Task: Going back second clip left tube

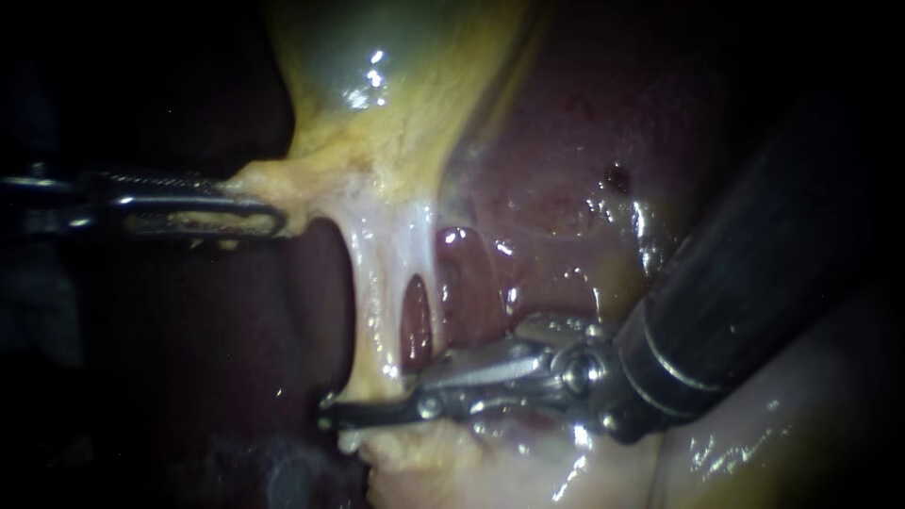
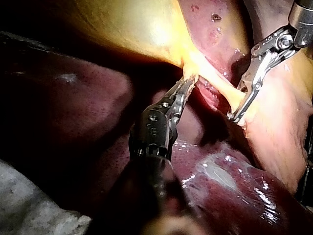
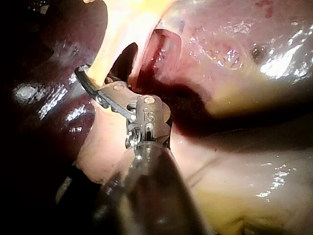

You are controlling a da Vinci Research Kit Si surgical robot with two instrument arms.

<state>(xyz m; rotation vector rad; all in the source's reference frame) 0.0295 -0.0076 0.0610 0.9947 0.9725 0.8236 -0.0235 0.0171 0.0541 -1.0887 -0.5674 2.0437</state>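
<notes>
Against dark-red liver (image 1: 566, 188), your left instrument (image 1: 275, 221) clenched yellow gallbladder (image 1: 396, 113) in its claw; your right instrument (image 1: 368, 400), claw released, straddled the pale left tube (image 1: 370, 302), grasp seemingly pending.

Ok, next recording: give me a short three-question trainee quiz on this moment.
1. True or false: the left instrument has its jaws shut on yellowish tissue below the gallbladder.
2. The right instrument lies: A) across the pale strands' lower end; B) on the gallbladder's top; C) clear of all tissue.
3. Fill in: the dark red organ behind the strands is the ____.
Key: 1 true; 2 A; 3 liver.
</notes>
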